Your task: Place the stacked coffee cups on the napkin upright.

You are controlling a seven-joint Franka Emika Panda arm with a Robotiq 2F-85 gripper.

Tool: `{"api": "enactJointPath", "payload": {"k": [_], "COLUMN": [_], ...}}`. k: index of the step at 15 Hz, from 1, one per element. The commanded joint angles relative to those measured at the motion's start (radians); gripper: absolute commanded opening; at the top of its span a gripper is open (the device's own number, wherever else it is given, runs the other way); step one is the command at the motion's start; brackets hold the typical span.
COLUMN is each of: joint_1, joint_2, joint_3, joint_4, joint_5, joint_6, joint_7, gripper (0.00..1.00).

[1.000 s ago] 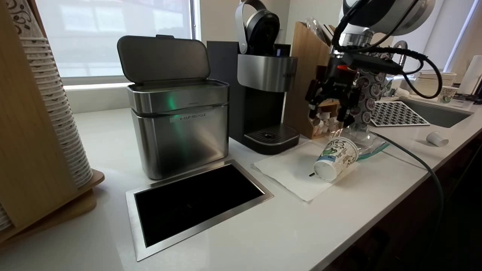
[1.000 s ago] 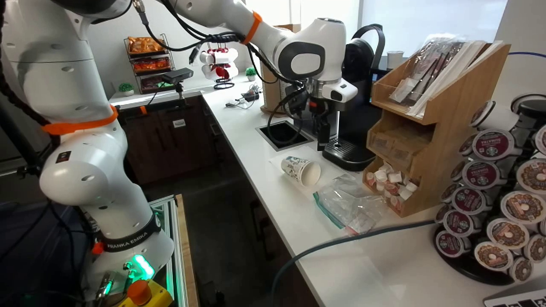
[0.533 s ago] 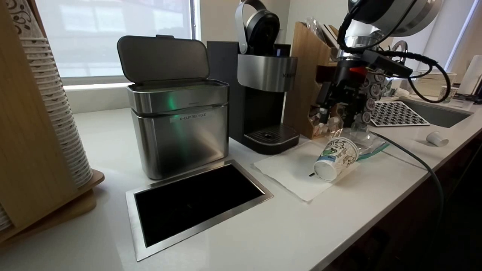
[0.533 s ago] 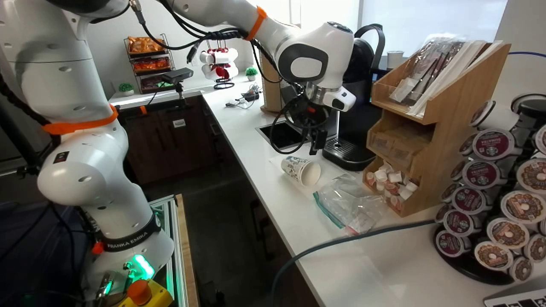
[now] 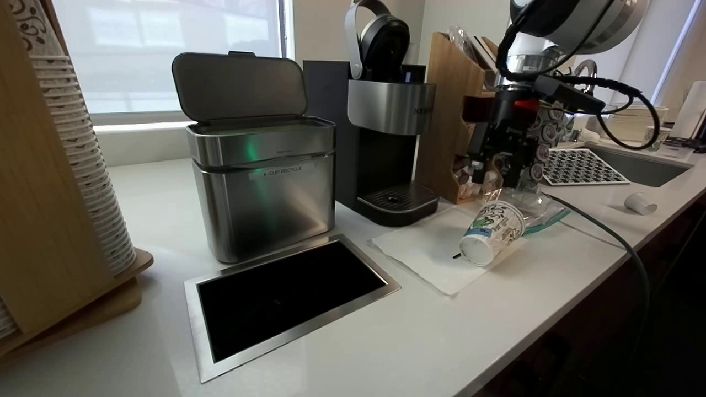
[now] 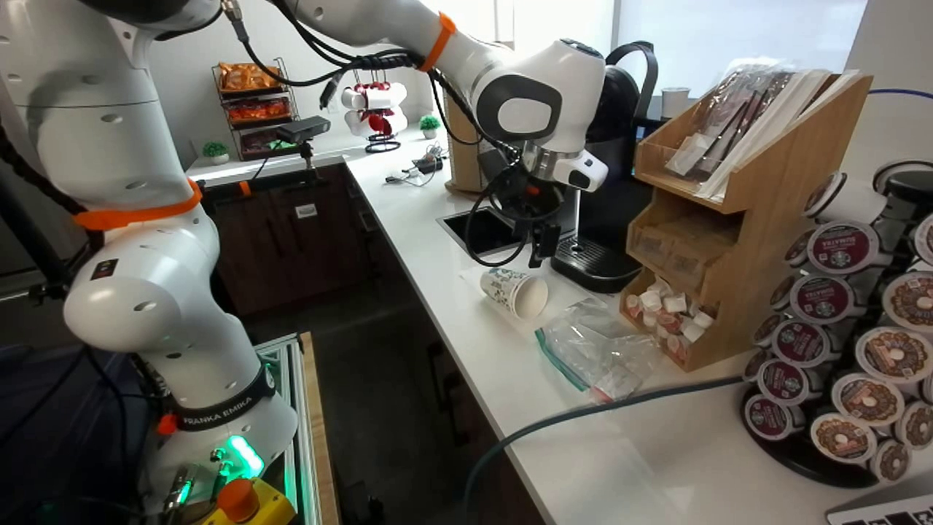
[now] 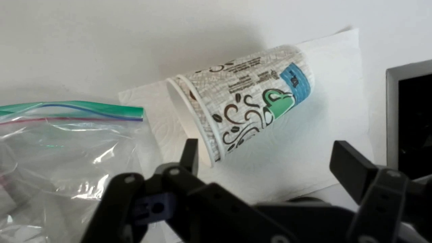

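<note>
Hand [image 7: 265, 153] is held with jaws apart and empty as the stacked coffee cups [image 7: 249, 101], already on the napkin [image 7: 341, 111], are seen lying sideways, grasp and uprighting left to be done.

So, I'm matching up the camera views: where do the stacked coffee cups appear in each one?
In an exterior view: the stacked cups lie right of centre, slightly below mid-height.
In an exterior view: the stacked cups lie just right of and below centre.
In the wrist view: the stacked cups overlap the picture's centre, mostly above it.
Shared landmark: the plastic bag, near the stacked cups' open end in all three.
</note>
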Motion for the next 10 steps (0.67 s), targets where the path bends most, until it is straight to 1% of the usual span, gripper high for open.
{"api": "enactJointPath", "payload": {"k": [1, 5, 10], "joint_1": [-0.004, -0.014, -0.022], "joint_2": [0.003, 0.010, 0.051], "joint_3": [-0.003, -0.007, -0.006], "joint_4": [-0.002, -0.004, 0.010], "joint_5": [-0.058, -0.071, -0.082], "joint_6": [-0.038, -0.049, -0.026], "joint_7": [-0.078, -0.180, -0.300], "gripper": [1.00, 1.00, 1.00]}}
